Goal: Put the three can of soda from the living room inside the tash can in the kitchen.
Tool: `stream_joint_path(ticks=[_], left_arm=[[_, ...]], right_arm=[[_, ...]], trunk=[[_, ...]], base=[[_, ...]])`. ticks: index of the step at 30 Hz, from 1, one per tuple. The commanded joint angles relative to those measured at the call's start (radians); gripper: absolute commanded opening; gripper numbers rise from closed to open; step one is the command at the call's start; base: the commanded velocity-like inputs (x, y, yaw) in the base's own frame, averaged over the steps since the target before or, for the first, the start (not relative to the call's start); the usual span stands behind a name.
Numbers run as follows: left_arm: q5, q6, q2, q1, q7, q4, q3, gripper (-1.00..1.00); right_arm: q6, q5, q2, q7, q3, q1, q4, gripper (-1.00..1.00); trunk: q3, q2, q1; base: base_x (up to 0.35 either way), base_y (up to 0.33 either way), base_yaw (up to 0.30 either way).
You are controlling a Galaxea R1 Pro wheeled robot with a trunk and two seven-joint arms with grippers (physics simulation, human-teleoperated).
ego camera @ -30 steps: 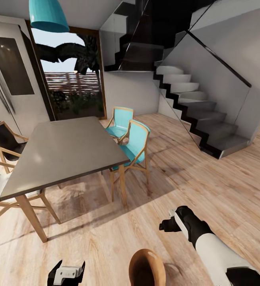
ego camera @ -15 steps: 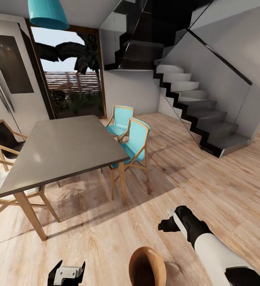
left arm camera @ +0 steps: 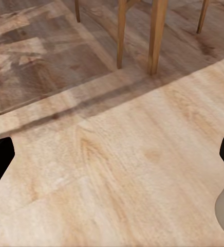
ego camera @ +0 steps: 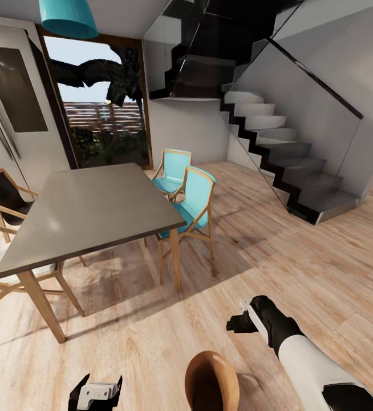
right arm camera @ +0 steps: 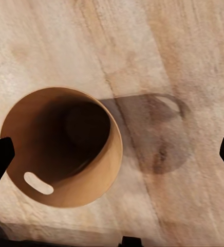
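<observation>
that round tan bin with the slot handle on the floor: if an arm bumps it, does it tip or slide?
Probably slides first: the round tan open-topped bin stands upright on smooth light wood floor. It looks thin-walled and seems empty, so likely light and easy to shove. A high bump near the rim could tip it, and then it might roll.

No readable text, label, brand or number appears anywhere.

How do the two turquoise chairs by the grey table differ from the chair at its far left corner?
The two turquoise chairs have turquoise seats and backs; the chair at the far left corner is upholstered in black. The turquoise pair stands along the grey table's right-hand side, toward the stairs; the black one sits on the opposite side, near the wall. All share light wooden frames with armrests and stand upright on the wood floor.
</observation>
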Motion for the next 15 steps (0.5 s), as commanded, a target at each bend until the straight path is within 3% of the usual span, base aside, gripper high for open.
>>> stream_joint_path(ticks=[1, 15], left_arm=[[0.000, 0.000, 0.000, 0.000, 0.000, 0.000, 0.000, 1.00], [0.000, 0.000, 0.000, 0.000, 0.000, 0.000, 0.000, 1.00]], right_arm=[[0.000, 0.000, 0.000, 0.000, 0.000, 0.000, 0.000, 1.00], [-0.002, 0.000, 0.007, -0.001, 0.000, 0.000, 0.000, 1.00]], trunk=[[-0.003, -0.007, 0.004], [-0.047, -0.105, 0.058]], base=[[0.000, 0.000, 0.000], [0.000, 0.000, 0.000]])
